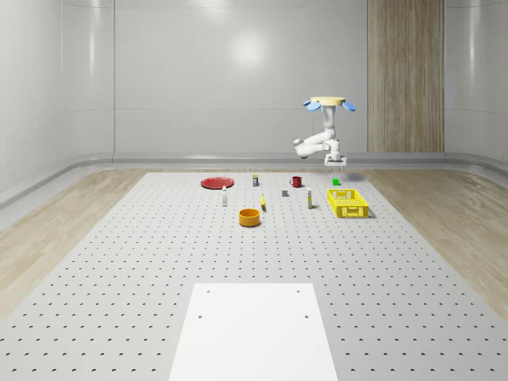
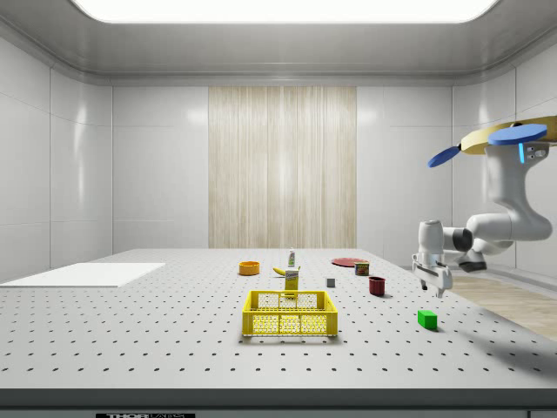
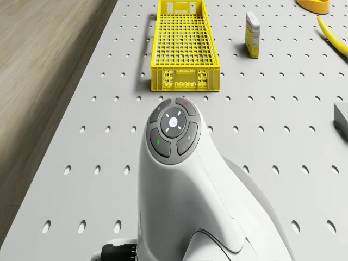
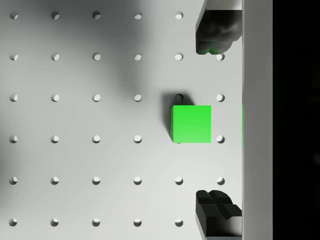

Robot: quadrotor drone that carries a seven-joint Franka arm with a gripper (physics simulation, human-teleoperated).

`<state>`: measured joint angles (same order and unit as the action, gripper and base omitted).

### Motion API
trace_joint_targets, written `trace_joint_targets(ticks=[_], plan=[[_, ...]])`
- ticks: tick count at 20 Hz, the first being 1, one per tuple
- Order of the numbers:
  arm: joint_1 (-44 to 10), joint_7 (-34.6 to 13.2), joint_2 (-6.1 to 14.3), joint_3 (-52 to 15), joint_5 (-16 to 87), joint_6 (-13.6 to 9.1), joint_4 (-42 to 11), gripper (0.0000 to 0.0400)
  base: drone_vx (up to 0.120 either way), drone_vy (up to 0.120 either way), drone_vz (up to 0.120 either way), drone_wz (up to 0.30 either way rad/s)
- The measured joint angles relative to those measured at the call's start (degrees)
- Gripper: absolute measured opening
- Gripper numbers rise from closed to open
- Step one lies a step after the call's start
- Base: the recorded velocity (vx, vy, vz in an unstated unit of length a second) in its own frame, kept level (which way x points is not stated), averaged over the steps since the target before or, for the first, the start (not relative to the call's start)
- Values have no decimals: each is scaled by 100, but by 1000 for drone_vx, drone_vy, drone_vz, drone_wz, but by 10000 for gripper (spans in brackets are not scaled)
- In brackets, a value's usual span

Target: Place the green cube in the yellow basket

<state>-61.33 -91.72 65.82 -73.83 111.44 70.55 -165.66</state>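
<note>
Perforated worktop bears the green cube; drone hovers above; open end effector should centre, then descend before the yellow basket.

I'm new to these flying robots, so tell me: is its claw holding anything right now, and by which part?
Nothing is held. The gripper hangs open above the green cube, which lies on the table between the fingers, untouched. The drone hovers above.

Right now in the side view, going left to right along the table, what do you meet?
Flat white panel → round orange bowl → yellow mesh basket → small grey block → dark red cup → green cube.
</note>
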Motion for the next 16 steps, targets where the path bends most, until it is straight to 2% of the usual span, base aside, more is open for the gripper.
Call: trace_joint_targets(ticks=[5,8,10,16], plan=[[-52,-49,143,-47,-75,128,10,400,0,0,-120,0],[-80,-75,226,-73,-118,204,16,400,107,0,-120,0],[-96,-90,283,-81,-139,258,21,400,0,0,-100,0],[-84,-66,524,225,101,586,81,400,0,0,0,0]])
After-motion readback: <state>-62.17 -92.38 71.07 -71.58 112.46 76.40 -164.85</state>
